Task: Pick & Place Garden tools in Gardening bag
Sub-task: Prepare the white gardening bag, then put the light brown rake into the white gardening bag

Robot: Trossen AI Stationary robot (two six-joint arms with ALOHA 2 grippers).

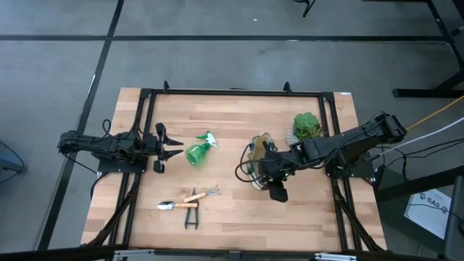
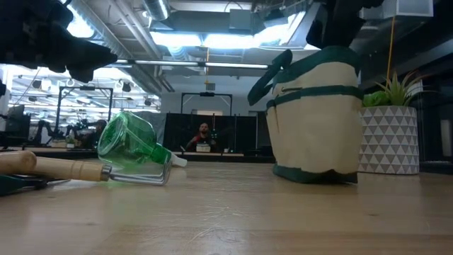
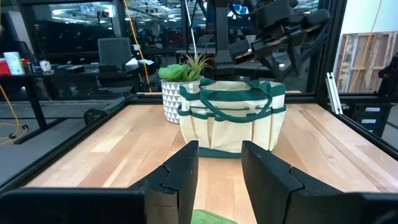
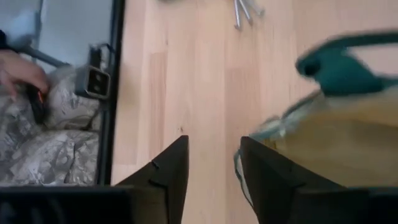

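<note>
The beige gardening bag (image 1: 258, 161) with green trim stands upright on the table right of centre; it also shows in the low view (image 2: 315, 113). My right gripper (image 1: 278, 190) is open at the bag's near side, and its wrist view (image 4: 214, 168) shows the bag's rim (image 4: 323, 130) beside one finger. The green spray bottle (image 1: 197, 152) lies on its side just in front of my open left gripper (image 1: 165, 148), whose fingers point at it. The trowel (image 1: 168, 206), hand rake (image 1: 206, 193) and shears (image 1: 191, 216) lie together on the table nearer the front edge. My right gripper is open beside the bag's green-trimmed rim (image 4: 241, 167). One finger (image 4: 267, 180) stands close against that rim, with the other finger outside the bag over the table. I cannot tell whether the finger touches the rim.
A green plant in a white patterned pot (image 1: 307, 126) stands just beyond the bag at the far right. A black frame (image 1: 232, 93) runs round the table. A person's hand (image 4: 22, 71) shows off the table's edge in the right wrist view.
</note>
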